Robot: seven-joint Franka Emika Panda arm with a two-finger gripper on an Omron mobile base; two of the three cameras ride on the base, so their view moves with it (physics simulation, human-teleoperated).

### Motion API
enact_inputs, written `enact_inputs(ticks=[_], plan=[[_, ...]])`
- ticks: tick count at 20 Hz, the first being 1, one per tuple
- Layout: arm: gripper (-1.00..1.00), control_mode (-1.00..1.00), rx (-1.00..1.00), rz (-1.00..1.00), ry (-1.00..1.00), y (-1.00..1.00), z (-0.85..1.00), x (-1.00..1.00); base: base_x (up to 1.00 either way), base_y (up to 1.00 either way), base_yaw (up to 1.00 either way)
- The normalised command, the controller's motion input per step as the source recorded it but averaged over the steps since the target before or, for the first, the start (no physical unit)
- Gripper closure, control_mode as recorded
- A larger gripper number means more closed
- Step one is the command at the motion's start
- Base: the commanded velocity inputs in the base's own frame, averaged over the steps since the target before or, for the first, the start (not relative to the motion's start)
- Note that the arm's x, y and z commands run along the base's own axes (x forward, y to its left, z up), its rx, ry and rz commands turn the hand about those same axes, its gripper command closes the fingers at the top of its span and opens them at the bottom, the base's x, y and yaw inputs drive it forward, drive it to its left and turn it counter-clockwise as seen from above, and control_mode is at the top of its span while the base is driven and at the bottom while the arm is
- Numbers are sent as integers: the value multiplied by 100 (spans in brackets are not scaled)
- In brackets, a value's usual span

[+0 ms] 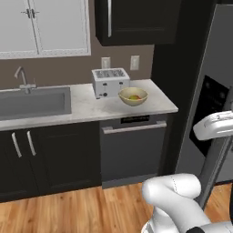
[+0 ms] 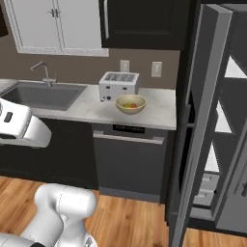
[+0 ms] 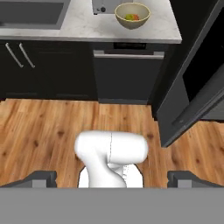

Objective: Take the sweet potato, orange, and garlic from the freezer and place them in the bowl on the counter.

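I see the bowl (image 1: 133, 96) on the counter (image 1: 86, 107), just beside the toaster (image 1: 110, 82), with the orange (image 3: 129, 17) and the sweet potato (image 3: 136, 17) inside it. My gripper (image 3: 112, 178) hangs wide open and empty over the wooden floor (image 3: 52, 127). The freezer (image 2: 212, 125) stands open, right of the counter.

The wide, pale yellow-tan bowl (image 1: 133, 96) holds small yellow-olive and reddish bits, too small to tell apart. The steel sink (image 1: 34, 102) is cut off at the left edge. The freezer's (image 2: 217, 125) lower drawers are blurred.
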Motion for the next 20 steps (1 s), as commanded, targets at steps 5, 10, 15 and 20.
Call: enact_inputs(ticks=[5,10,15,20], plan=[[-100,100,0,0,0,0,0,0,-100,0,0],[-100,100,0,0,0,0,0,0,-70,-18,0],[-100,100,0,0,0,0,0,0,-9,-75,0],[-100,100,0,0,0,0,0,0,0,-96,0]])
